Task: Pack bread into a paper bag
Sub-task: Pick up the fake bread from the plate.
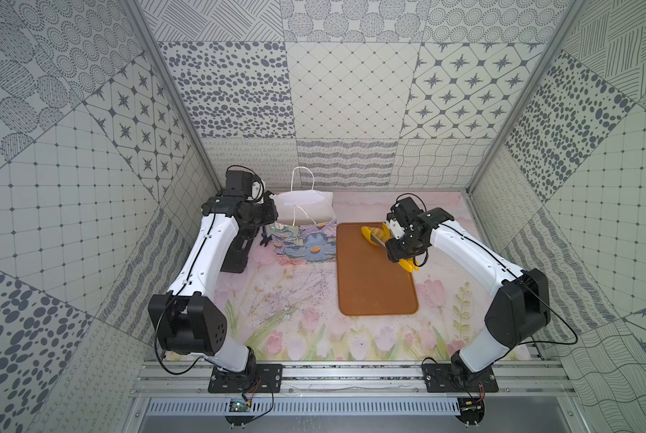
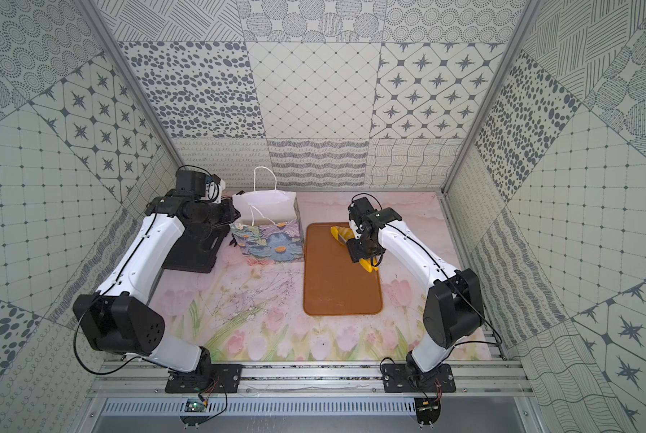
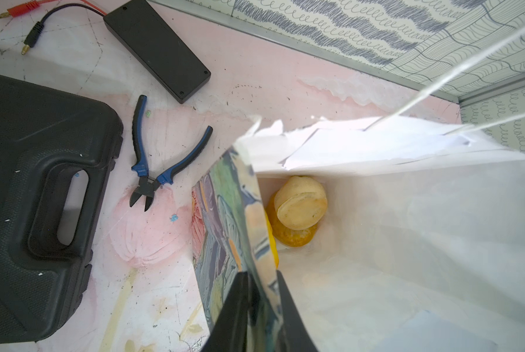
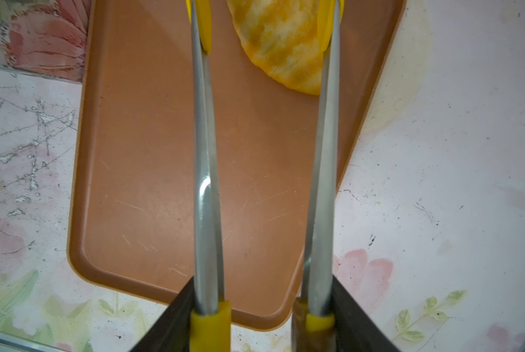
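1. Left wrist view: a black case (image 3: pixel 26 183) lies left of the bag (image 3: pixel 407 228), with blue-handled pliers (image 3: pixel 154 170) between them.
2. The left gripper (image 3: pixel 261 275) is clenched on the bag's printed side wall at the rim. The bag stands upright, mouth open.
3. Inside the bag, two buns (image 3: pixel 301 202) sit in a bottom corner, a pale one resting on a golden one.
4. Just right of the bag lies the tray (image 1: pixel 374 285).
5. The right gripper (image 4: pixel 262 307) grasps the tongs (image 4: pixel 205 198) by their handles above the tray, arms spread.
6. A striped loaf (image 4: pixel 279 45) lies on the tray's far end, level with the bag and between the tongs' yellow tips. I cannot tell whether either tip touches it.
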